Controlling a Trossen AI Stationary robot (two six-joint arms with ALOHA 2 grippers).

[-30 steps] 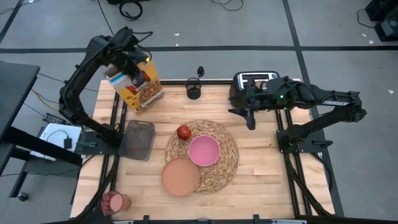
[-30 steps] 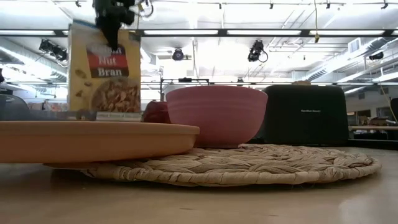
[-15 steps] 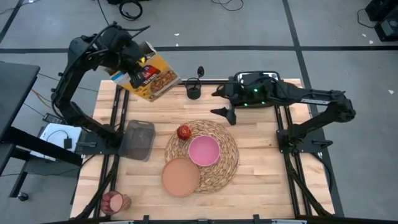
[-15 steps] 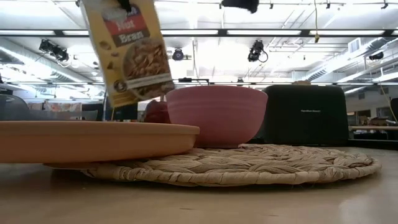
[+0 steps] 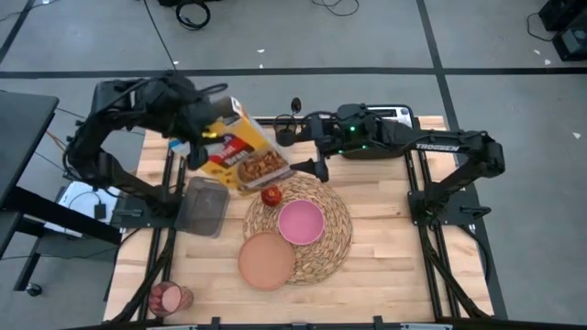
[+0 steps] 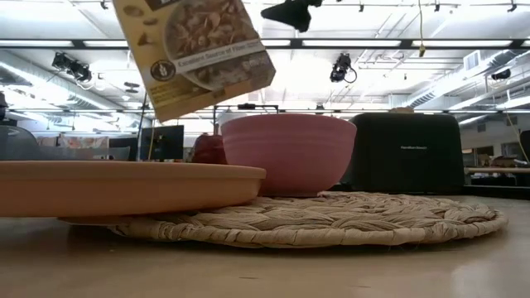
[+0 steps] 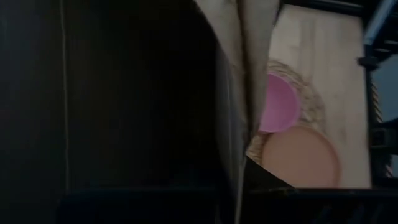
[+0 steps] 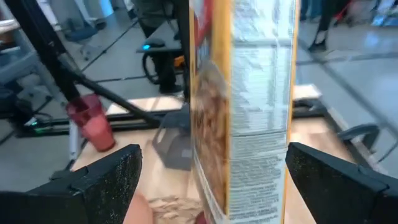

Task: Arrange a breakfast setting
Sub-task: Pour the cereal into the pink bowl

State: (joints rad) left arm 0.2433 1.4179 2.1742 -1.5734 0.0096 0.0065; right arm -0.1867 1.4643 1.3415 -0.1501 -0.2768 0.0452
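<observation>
1. The left gripper point(image 5: 197, 147) is clenched on a yellow-and-blue cardboard cereal box point(image 5: 246, 156), tilted in the air near the pink bowl point(image 5: 301, 222).
2. The right gripper point(image 5: 316, 147), fingers spread, faces the box, empty.
3. The bowl sits on the round woven straw placemat point(image 5: 335, 240).
4. Judged step: bringing cereal to pour; next, the spread gripper likely steadies or opens the box.

- A cereal box point(image 5: 240, 151) is hanging tilted in the air above the table's far side.
- A grey tray point(image 5: 203, 204) is lying left of the mat.
- A black toaster point(image 6: 406, 153) is standing at the far right.
- A small black holder point(image 5: 286, 136) is sitting near the far edge.
</observation>
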